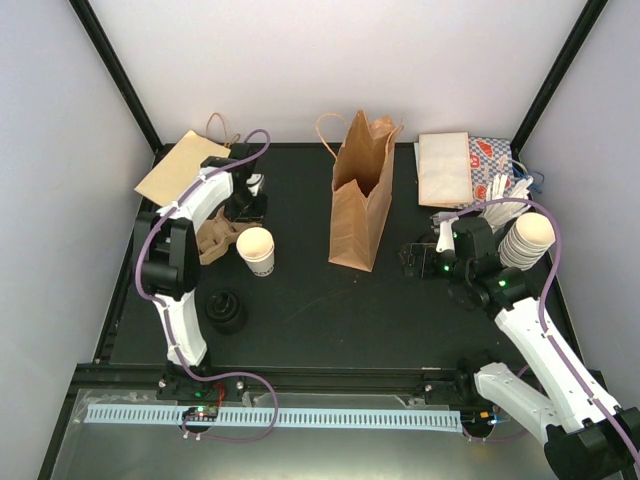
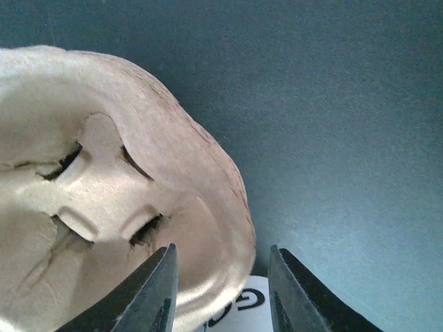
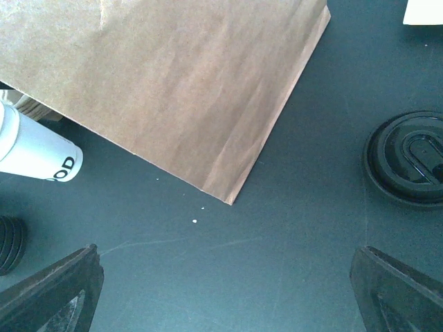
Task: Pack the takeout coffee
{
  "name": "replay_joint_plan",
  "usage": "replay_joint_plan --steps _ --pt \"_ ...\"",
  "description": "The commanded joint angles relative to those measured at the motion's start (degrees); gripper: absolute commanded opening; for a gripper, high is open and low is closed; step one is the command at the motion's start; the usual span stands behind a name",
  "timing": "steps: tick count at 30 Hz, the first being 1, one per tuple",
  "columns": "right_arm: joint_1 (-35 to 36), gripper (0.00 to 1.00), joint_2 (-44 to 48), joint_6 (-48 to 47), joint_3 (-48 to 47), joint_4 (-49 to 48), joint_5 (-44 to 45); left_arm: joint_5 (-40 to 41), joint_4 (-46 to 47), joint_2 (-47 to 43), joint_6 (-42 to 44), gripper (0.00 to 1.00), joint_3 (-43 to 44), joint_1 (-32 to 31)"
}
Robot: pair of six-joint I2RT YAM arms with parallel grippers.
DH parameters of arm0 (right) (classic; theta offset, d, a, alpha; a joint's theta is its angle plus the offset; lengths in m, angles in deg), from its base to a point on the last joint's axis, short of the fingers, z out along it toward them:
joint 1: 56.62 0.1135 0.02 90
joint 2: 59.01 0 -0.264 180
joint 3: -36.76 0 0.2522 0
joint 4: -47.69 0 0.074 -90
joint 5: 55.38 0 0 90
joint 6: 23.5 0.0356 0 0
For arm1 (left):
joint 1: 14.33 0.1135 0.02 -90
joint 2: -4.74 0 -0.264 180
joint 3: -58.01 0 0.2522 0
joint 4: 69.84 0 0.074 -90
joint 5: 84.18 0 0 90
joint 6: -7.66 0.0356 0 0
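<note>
While poised at carrier (image 2: pixel 104 173) rim, left gripper (image 2: pixel 221 254) half-spread, pinching nothing.
Cup (image 1: pixel 256 250) upright on table (image 1: pixel 320 310), just beside carrier, left of bag (image 1: pixel 360 200); right gripper (image 3: pixel 225 277) spread wide, raised by bag's corner.

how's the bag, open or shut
Open. In the top view the bag stands upright on the table, its mouth spread wide with the dark inside showing.

Lab test booth: white walls (image 1: pixel 330 60), black table (image 1: pixel 300 310)
</note>
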Motion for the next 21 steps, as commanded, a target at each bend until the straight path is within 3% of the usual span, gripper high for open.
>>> replay_joint_plan --steps 1,7,21 --pt "0.21 1.0 0.41 0.02 -0.32 -0.29 -0.07 2.82 -1.5 2.2 0.05 0.36 3.23 -0.45" --pt "0.25 1.0 0.41 -0.18 -0.41 -0.12 0.19 3.91 -3.3 2.15 0.22 0.11 5.17 -0.27" --pt "0.26 1.0 0.15 0.14 -0.23 -0.6 -0.31 6.16 -6.91 -4.53 0.3 0.08 8.38 0.21"
